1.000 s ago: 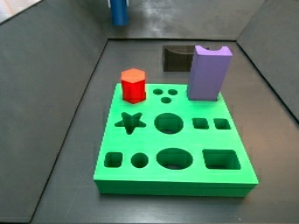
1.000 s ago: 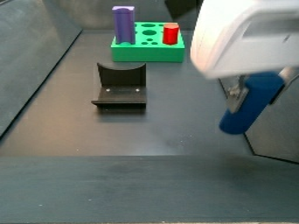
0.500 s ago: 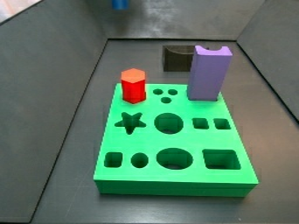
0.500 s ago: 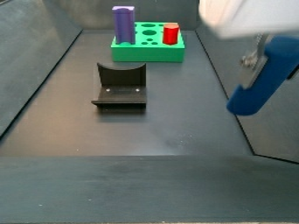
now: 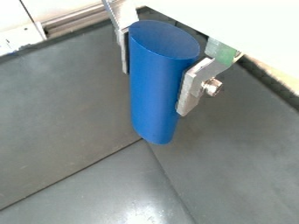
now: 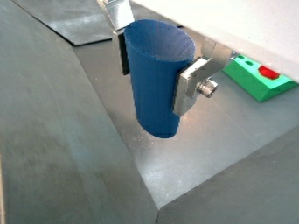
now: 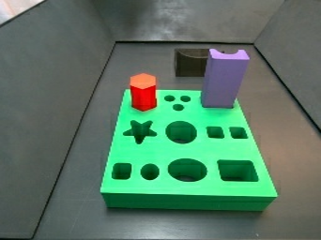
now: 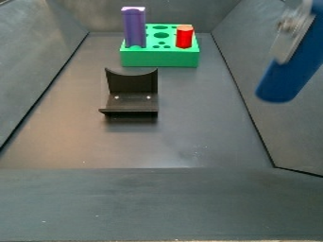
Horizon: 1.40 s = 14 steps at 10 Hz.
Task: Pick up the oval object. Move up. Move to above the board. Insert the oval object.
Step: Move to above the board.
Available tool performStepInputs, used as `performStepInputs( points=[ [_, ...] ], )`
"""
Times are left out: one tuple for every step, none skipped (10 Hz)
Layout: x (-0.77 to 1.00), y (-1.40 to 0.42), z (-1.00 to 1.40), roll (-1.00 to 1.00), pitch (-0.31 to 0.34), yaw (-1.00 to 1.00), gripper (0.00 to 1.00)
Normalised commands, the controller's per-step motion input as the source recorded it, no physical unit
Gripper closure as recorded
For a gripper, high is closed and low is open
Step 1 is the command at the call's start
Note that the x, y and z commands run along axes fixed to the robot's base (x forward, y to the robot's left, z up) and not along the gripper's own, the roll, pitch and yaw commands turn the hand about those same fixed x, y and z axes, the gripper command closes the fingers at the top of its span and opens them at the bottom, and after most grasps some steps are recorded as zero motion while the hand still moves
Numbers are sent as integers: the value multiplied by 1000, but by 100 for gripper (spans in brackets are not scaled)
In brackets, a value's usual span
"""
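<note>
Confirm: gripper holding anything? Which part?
Yes. The gripper is shut on the oval object, clamped on its upper sides, lower end hanging free above the floor.

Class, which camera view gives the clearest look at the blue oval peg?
A wrist view shows the oval peg whole, clamped in the pincer. The other wrist view is similar, with the board behind. One side view shows it blurred at the frame edge; the remaining side view misses it.

Tool (image 5: 162, 54) fingers hide the oval object's (image 5: 159, 80) sides
</note>
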Motion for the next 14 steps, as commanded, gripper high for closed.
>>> performStepInputs(
  points=[
    [-10,19,781,23,91,14,100],
    [-6,8,595,22,86,12,100],
    [-6,4,500,25,87,12,100],
    [-4,-3,260,41,92,16,100],
    [206,-1000,90,356,248,-1000,100],
    [208,-1000,67,380,235,-1000,100],
    [200,-1000,73,345,172,-842,100],
    [198,-1000,75,218,85,-579,100],
    [196,-1000,74,140,58,-353,100],
    [197,-1000,75,89,48,-191,100],
    [196,-1000,76,65,44,-121,100],
    [193,-1000,78,9,16,-51,100],
    [192,-1000,79,-3,16,-21,100],
    [191,-1000,81,-2,21,-12,100]
  ],
)
